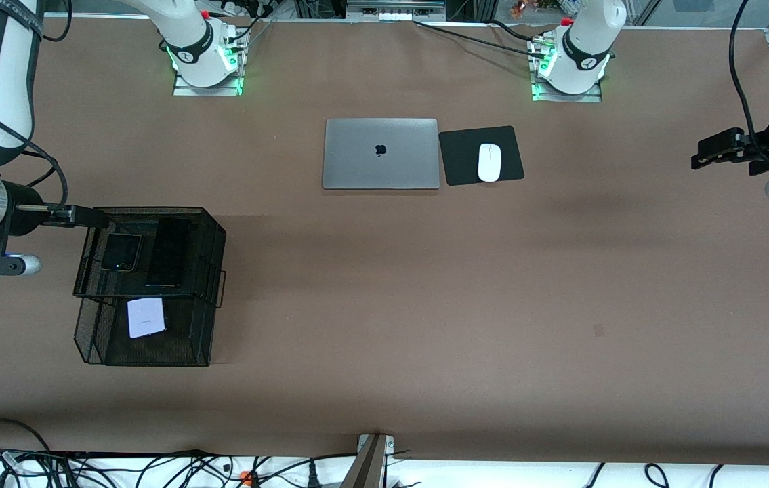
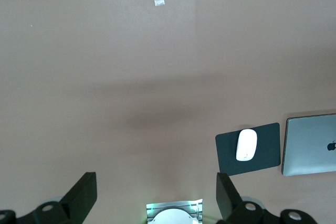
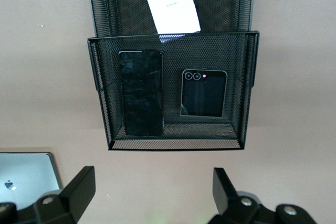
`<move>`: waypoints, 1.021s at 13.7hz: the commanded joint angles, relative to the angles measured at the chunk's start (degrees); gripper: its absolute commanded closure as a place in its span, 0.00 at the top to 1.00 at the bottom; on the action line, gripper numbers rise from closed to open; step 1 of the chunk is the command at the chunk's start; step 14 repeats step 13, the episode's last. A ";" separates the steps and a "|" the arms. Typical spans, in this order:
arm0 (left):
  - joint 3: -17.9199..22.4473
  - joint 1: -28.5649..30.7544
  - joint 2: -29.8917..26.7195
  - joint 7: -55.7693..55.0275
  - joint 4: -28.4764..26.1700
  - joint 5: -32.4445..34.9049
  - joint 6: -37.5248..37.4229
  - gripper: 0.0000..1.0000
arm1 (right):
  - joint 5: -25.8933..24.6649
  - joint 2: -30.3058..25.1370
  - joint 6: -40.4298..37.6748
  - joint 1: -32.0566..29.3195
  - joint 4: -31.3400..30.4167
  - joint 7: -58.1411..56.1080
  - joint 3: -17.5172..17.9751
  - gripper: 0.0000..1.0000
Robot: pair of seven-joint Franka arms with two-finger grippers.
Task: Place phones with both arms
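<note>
A black mesh two-tier tray (image 1: 218, 234) stands at the right arm's end of the table. Its upper tier holds a long black phone (image 1: 169, 252) and, beside it, a small near-square black phone (image 1: 121, 252). A pale lavender-white phone (image 1: 146, 317) lies in the lower tier. My right gripper (image 1: 89, 217) hangs open and empty by the tray's upper edge; in its wrist view the gripper (image 3: 152, 190) is apart from the tray (image 3: 173, 36) and all three phones (image 3: 142, 93) (image 3: 203, 93) (image 3: 173, 8). My left gripper (image 1: 716, 150) waits open and empty over the left arm's end (image 2: 156, 192).
A shut silver laptop (image 1: 381, 154) lies mid-table near the arms' bases, with a black mouse pad (image 1: 465, 169) and white mouse (image 1: 489, 163) beside it. A small tape mark (image 1: 598, 330) sits on the brown tabletop. Cables run along the table edge nearest the front camera.
</note>
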 commanded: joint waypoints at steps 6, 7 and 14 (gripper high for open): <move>0.00 0.26 -1.06 0.55 -0.63 -0.57 -0.71 1.00 | -9.87 -17.70 19.54 -21.14 -23.82 4.58 27.43 0.99; 0.00 0.26 -1.06 0.55 -0.63 -0.57 -0.71 1.00 | -9.88 -17.71 19.73 -21.49 -23.58 4.58 27.61 0.99; 0.00 0.26 -1.15 0.55 -0.63 -0.57 -0.71 1.00 | -10.93 -17.54 19.55 -21.50 -22.53 6.69 27.79 0.99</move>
